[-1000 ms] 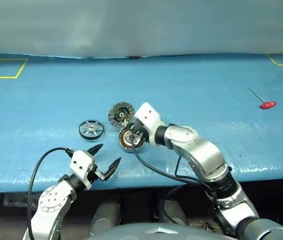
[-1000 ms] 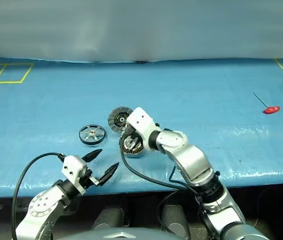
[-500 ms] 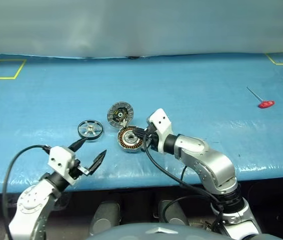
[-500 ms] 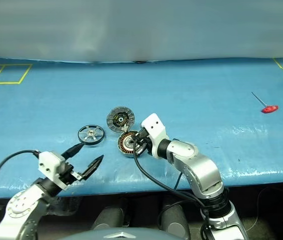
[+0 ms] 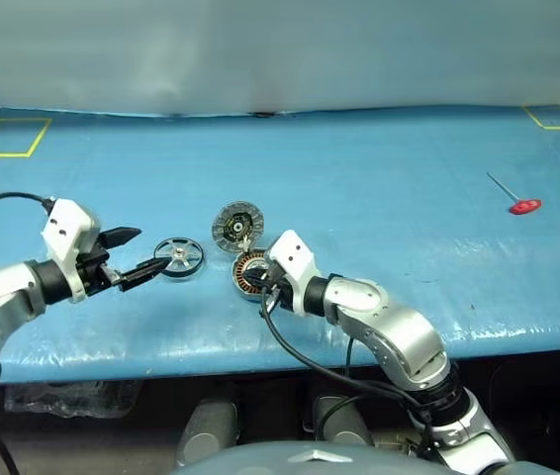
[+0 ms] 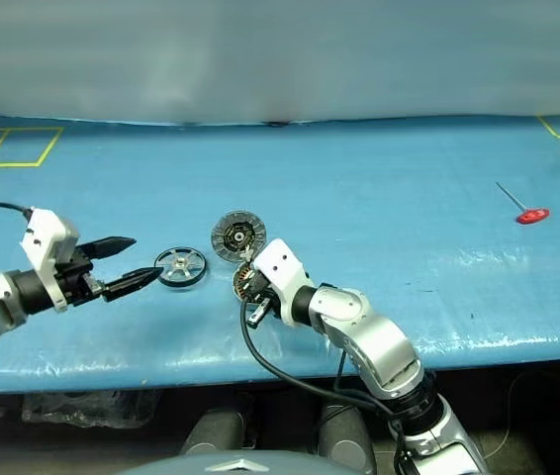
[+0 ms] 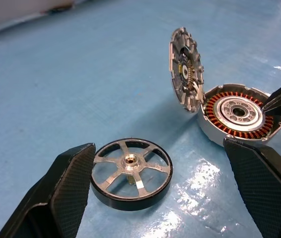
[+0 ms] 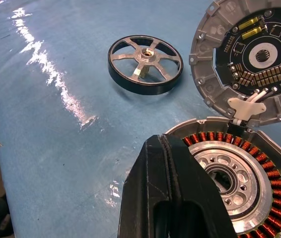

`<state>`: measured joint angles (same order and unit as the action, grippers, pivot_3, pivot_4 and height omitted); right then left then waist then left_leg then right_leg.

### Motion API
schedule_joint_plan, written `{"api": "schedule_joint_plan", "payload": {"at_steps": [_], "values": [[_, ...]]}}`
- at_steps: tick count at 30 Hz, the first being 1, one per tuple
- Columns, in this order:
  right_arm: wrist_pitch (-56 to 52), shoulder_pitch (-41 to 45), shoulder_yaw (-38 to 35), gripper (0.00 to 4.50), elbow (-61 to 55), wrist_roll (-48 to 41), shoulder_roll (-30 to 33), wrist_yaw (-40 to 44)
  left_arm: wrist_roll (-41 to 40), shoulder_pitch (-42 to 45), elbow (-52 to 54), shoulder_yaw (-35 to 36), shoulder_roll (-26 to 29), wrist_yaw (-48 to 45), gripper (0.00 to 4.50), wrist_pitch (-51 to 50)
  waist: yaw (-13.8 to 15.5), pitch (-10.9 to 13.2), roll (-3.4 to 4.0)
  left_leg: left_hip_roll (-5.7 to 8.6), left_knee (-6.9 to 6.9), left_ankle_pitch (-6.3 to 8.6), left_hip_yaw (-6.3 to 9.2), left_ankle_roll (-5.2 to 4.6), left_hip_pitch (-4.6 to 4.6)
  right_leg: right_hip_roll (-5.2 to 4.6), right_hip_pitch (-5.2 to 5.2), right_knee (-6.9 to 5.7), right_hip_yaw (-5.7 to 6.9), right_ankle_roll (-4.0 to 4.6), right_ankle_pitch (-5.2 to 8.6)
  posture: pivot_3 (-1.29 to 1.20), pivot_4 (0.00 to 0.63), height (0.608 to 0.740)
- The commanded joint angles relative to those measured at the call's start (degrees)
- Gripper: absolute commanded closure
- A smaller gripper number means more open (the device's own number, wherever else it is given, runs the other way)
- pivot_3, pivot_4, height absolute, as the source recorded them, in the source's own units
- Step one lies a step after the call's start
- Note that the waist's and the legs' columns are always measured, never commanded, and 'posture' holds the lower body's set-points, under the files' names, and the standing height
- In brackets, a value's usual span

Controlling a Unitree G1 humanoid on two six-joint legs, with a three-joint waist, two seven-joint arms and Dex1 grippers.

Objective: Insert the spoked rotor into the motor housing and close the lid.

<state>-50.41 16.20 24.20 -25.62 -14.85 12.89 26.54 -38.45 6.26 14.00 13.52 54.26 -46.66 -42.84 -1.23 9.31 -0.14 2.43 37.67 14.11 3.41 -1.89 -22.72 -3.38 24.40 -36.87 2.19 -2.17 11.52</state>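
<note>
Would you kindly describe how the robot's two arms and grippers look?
Both arms are silver-grey metal with black joint bands and white wrist blocks. A black cable loops from each wrist. The left gripper and right gripper each have two black, tapered fingers with a finely textured surface.

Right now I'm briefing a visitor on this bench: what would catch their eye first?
Mid-table, the motor housing lies open, copper coils ringing its silver hub, with the lid tilted up at its far edge. The shut right gripper rests at its near rim. Left of it, the spoked rotor lies flat before the open left gripper.
</note>
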Motion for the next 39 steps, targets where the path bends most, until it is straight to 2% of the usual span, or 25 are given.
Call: {"api": "schedule_joint_plan", "payload": {"at_steps": [1, 7, 13, 20, 26, 33, 39], "values": [[1.46, -0.39, 1.08, 4.47, -1.84, -0.22, -1.24, -0.54, 2.64, 9.2, -7.89, -6.14, 2.25, -4.02, 0.0, -3.96, 0.01, 0.0, -0.04, 0.0, -0.01, -0.01, 0.0, 0.02, -0.02, 0.02, 0.0, 0.0, 0.0, 0.0, 0.0, 0.0, 0.15, 0.74], [2.28, -1.12, 2.05, 4.47, -1.52, 0.3, -2.16, -1.36, 10.66, 26.1, -20.52, -19.72, 3.76, -13.04, 0.0, -7.01, -0.25, 0.01, -0.09, 0.02, -0.08, -0.04, -0.04, 0.08, -0.08, 0.04, -0.06, -0.01, -0.11, 0.0, -0.02, 0.0, 0.15, 0.74], [3.43, -1.21, 2.29, 4.47, -0.75, 0.7, -2.86, -2.05, 19.05, 35.43, -28.48, -30.14, 4.25, -23.95, 0.0, -3.58, -0.71, 0.01, -0.1, 0.01, -0.1, -0.04, -0.12, 0.07, -0.11, 0.06, 0.0, -0.04, -0.21, 0.0, -0.02, 0.0, 0.15, 0.74], [4.25, -1.69, 2.66, 4.47, -0.34, 1.21, -3.21, -2.71, 28.16, 39.89, -34.37, -33.88, 3.21, -33.84, 0.0, 16.34, -0.62, 0.02, -0.13, -0.01, -0.09, -0.04, -0.13, 0.07, -0.22, 0.07, 0.09, -0.05, -0.26, 0.01, -0.02, 0.0, 0.15, 0.74], [4.55, -2.32, 3.09, 4.47, -0.36, 1.26, -3.75, -3.37, 36.1, 44.43, -41.81, -35.98, 0.04, -37.59, 0.0, 32.11, -0.26, 0.01, -0.15, 0.0, -0.04, -0.03, -0.14, 0.04, -0.23, 0.06, 0.07, -0.06, -0.26, -0.01, -0.03, 0.0, 0.15, 0.74], [4.75, -3.01, 3.61, 4.47, -0.6, 1.57, -3.85, -3.71, 42.98, 49.3, -49.01, -40.13, -3.42, -44.89, 0.0, 39.57, -0.34, 0.01, -0.16, 0.01, 0.22, 0.05, -0.21, -0.11, -0.29, 0.08, 0.01, -0.07, -0.28, -0.13, -0.09, 0.0, 0.15, 0.74], [4.92, -3.32, 3.92, 4.47, -0.65, 1.92, -3.72, -4.15, 43.47, 53.04, -53.42, -45.2, -5.26, -45.84, 0.0, 38.0, -0.52, 0.01, -0.18, 0.0, 0.31, 0.06, -0.24, -0.15, -0.31, 0.09, 0.01, -0.11, -0.32, -0.18, -0.12, 0.0, 0.15, 0.74]]}}
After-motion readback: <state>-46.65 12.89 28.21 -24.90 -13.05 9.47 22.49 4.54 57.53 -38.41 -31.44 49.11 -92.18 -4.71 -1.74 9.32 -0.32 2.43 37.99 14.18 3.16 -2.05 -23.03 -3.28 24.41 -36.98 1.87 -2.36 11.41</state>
